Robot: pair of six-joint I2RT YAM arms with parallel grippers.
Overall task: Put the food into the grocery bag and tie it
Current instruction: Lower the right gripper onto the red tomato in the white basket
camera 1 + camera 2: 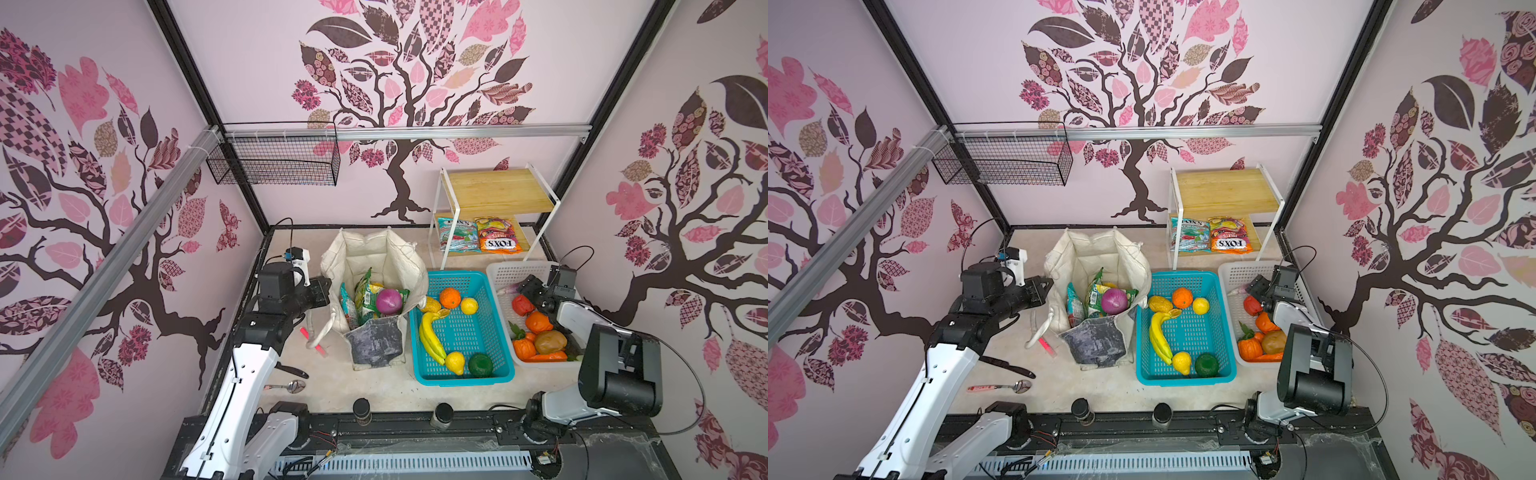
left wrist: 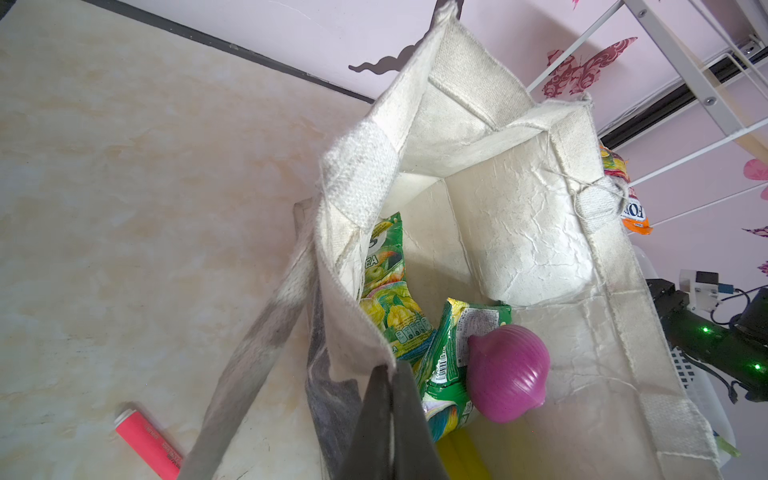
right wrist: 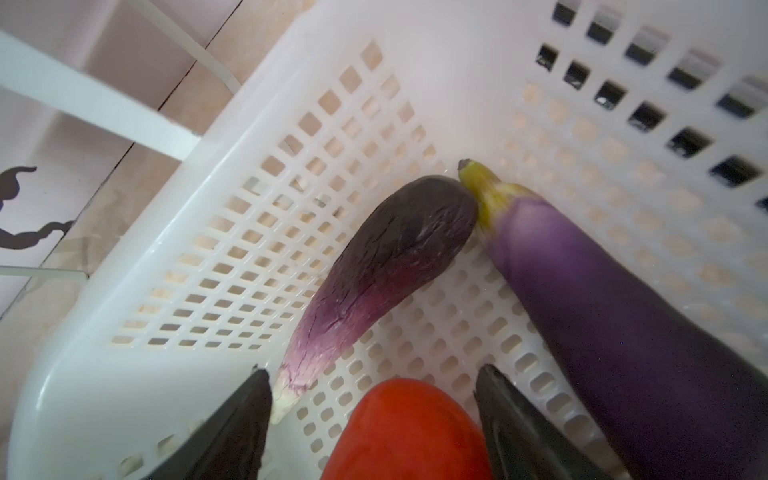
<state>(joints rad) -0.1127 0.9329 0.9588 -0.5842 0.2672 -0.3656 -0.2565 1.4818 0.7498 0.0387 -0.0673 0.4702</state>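
Cream canvas grocery bag [image 1: 376,257] upright on table [image 1: 365,386], mouth open, just left of teal basket [image 1: 494,286]. Inside it: purple onion [image 1: 389,301] lying against green-yellow snack packets [image 1: 365,293]; something yellow underneath, seen only in left wrist view. Left gripper [image 2: 388,376] pinched tight on the bag's rim, cloth caught at the fingertips. Right gripper [image 3: 372,370] down in white basket [image 3: 291,124], jaws spread wide, one on either side of red tomato [image 3: 407,432], not closed on it; contact not discernible. Dark aubergine [image 3: 386,266] and violet aubergine [image 3: 602,316] just beyond the tomato, ends touching. In teal basket: bananas [image 1: 430,334], orange [image 1: 450,298], lemon [image 1: 468,306] beside it. Teal packet [image 1: 457,239] on lower shelf of rack [image 1: 498,189], behind the baskets.
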